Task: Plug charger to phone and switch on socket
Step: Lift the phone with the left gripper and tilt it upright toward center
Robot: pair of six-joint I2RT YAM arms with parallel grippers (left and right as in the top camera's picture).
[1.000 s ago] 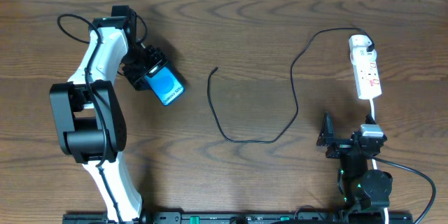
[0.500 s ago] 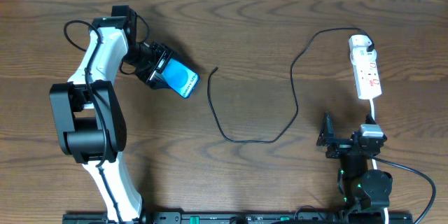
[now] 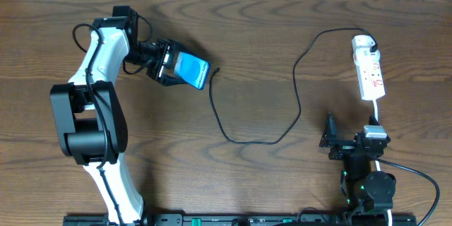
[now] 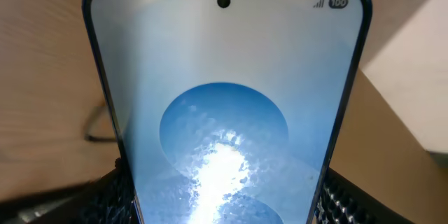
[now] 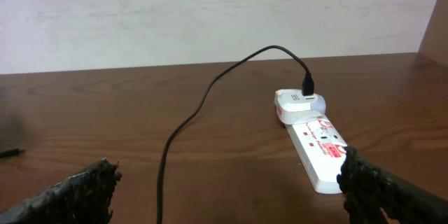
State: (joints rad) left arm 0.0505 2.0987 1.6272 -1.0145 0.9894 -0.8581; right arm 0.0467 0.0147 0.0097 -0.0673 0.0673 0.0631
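Blue-screened rectangular smartphone pinched in left tool.
Thin black charger cable ends just beyond it; right tool spread.

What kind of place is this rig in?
Probably a robot test bench rather than a home: a bare wood table, a plain white wall behind it, and just a phone, charger and socket.

Soft, even light falls on the bench around the phone, yet up close a white glare washes out the lower middle of its screen, and my left fingers flanking it sit dark and blurred.
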